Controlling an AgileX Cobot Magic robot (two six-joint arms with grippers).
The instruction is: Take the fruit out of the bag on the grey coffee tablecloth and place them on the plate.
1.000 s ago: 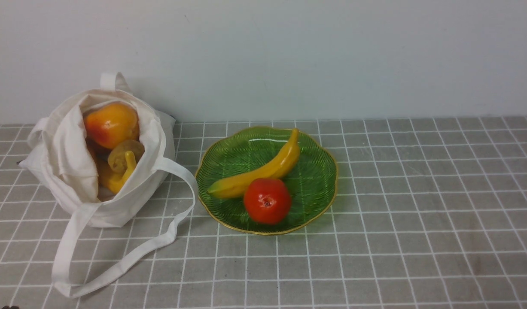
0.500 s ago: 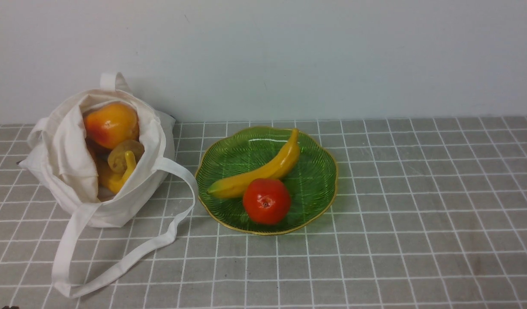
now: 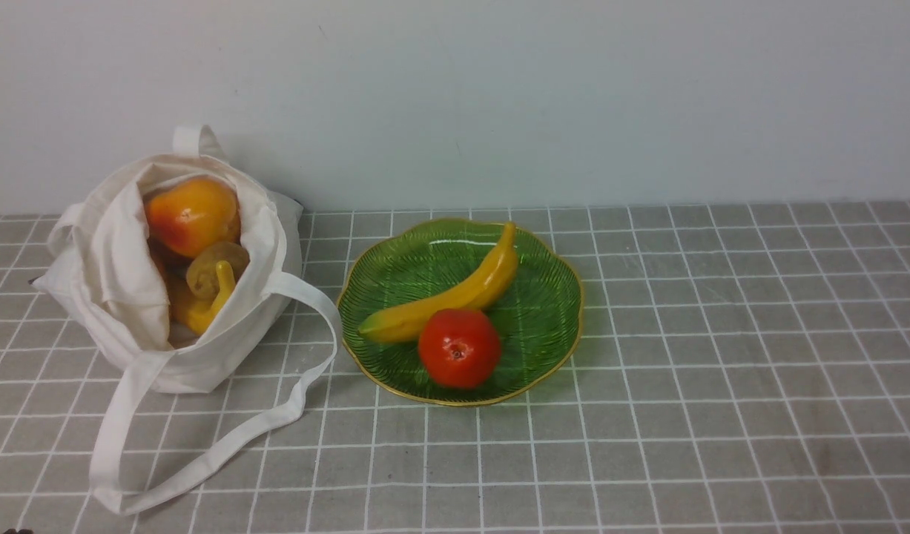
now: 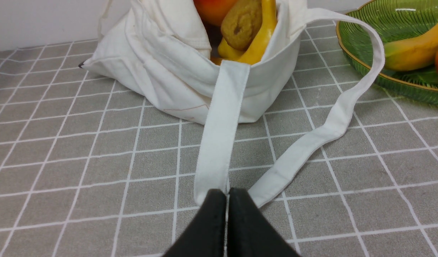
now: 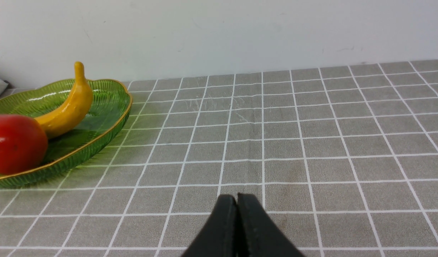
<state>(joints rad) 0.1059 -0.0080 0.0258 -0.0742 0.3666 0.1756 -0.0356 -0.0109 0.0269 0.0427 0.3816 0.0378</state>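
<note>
The off-white bag [image 3: 121, 297] lies open at the left on the grey coffee tablecloth [image 3: 684, 371]. In its mouth are an orange-yellow pear [image 3: 191, 215], a brownish kiwi [image 3: 216, 265] and a yellow banana [image 3: 206, 304]. The green plate [image 3: 543, 311] holds another banana [image 3: 455, 297] and a red apple-like fruit [image 3: 460, 348]. Neither gripper shows in the front view. In the left wrist view my left gripper [image 4: 227, 192] is shut and empty, above the loop of the bag's strap [image 4: 219, 135]. My right gripper [image 5: 236, 198] is shut and empty over the cloth, to the right of the plate [image 5: 108, 103].
A pale wall [image 3: 499, 96] runs along the back edge of the cloth, just behind the bag and plate. The bag's long strap [image 3: 202, 460] loops forward over the cloth toward the robot, ending close to the plate's left rim.
The red fruit has shifted very slightly left on the plate. Nothing else has moved.
</note>
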